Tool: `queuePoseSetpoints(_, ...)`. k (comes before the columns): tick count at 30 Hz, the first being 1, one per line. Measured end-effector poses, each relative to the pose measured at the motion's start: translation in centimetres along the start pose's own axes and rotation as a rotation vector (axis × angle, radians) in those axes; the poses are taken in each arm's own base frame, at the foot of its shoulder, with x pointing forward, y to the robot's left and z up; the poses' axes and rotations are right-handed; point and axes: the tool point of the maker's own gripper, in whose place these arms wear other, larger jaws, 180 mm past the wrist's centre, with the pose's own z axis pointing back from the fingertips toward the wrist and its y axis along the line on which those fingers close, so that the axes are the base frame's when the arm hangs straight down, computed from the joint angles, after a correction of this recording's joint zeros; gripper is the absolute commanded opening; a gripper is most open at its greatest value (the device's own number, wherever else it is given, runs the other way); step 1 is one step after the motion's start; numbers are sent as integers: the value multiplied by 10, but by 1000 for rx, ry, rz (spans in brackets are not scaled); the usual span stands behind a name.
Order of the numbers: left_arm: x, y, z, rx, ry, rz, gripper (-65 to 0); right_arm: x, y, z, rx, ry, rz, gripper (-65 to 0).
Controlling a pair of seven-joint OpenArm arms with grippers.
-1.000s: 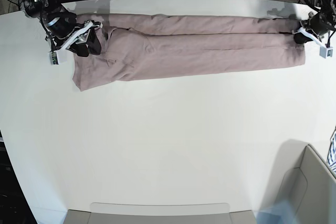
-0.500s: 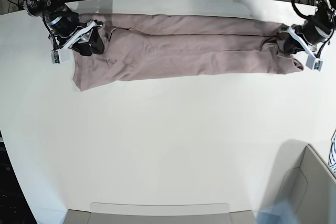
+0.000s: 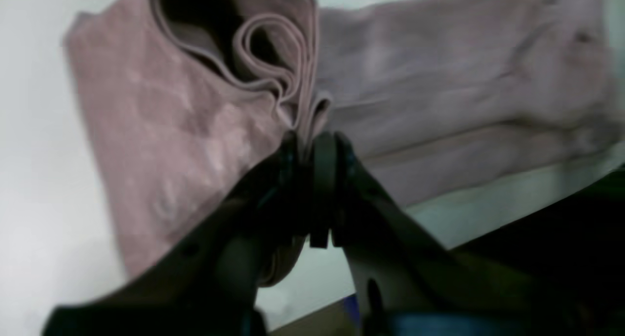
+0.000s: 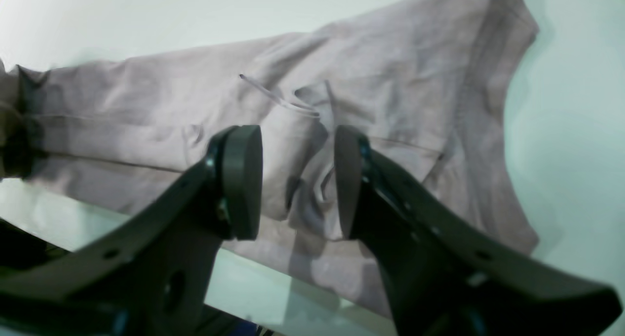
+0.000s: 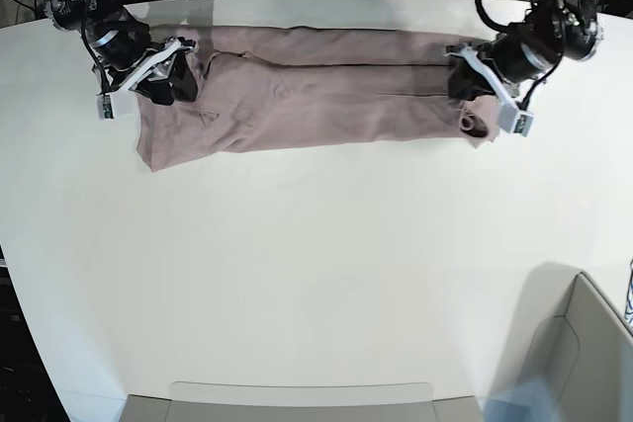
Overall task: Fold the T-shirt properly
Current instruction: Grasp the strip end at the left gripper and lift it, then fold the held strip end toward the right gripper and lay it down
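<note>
The thin, wrinkled dusty-pink cloth T-shirt (image 5: pixel 326 96) lies as a long band across the upper part of the base view on the white table (image 5: pixel 316 274). The left gripper (image 3: pixel 312 153) pinches its bunched hem at upper right; best to carry that end low and level toward the collar end. The right gripper (image 4: pixel 295 179) hovers with jaws apart at upper left, holding nothing. No readable writing shows

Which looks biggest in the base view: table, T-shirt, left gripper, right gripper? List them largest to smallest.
1. The white table, filling most of the view.
2. The pink T-shirt, a long folded band.
3. The left gripper and right gripper look about alike; no ranking between them.
</note>
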Motion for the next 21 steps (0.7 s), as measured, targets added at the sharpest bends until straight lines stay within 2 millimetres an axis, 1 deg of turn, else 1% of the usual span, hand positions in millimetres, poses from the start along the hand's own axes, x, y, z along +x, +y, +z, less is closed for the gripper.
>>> queuePoseSetpoints(3, -4, -20, -11, -52, -2, 43, -650, 0, 0, 0, 0, -1, 1, -403)
queuePoseSetpoints(4, -2, -26, -14, -65, -10, 57, -650, 0, 0, 0, 1, 0, -1, -403)
queuePoseSetpoints(8, 3, -51, -30, -108, -9, 9, -650, 0, 0, 0, 0, 0, -1, -403)
queuePoseSetpoints(13, -17, -77, -51, -85, 65, -76, -650, 0, 0, 0, 1, 0, -1, -403)
queuePoseSetpoints(15, -16, -88, -56, -100, 52, -115, -650, -1, 0, 0, 0, 3, -2, -403)
queuePoseSetpoints(18, -16, -95, -61, -86, 49, -167, -650, -1, 0, 0, 1, 1, -1, -403)
queuePoseSetpoints(21, -7, -100, -64, -88, 25, -167, -650, -1, 0, 0, 0, 3, -2, -403)
